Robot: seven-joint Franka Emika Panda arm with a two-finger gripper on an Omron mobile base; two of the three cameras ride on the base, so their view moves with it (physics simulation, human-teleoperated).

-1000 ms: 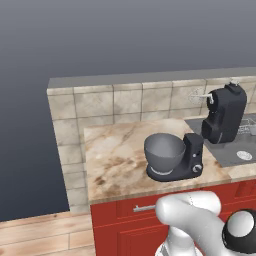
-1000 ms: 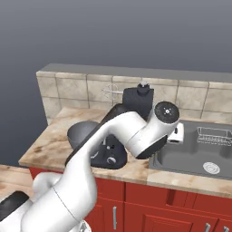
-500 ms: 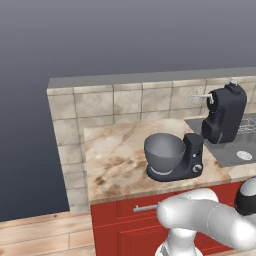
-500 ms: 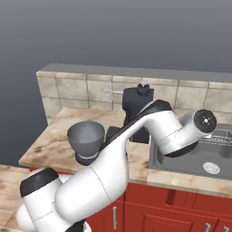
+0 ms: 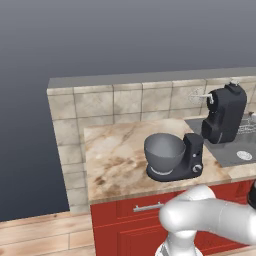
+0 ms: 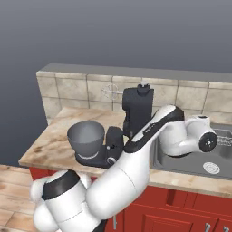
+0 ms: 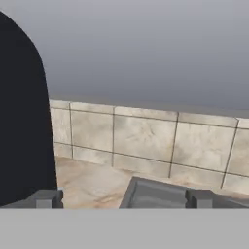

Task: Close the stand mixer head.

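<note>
The mixer stands at the middle of the left base view, on the marble counter, with its grey bowl to the left of its column. The head is tilted up, nearly upright, at the right of that frame, its whisk pointing left in front of the tiled wall. In the right base view the head rises at the centre, above the column. So the closing is not yet done: the head has to come down over the bowl.

In the hand view the gripper is at the bottom edge, its tips wide apart with nothing between them, so it is open. A dark mass at the left of that frame is probably the head, just beside the left tip; I cannot tell whether they touch. As I judge it, the arm is near the head but the push down remains.
</note>
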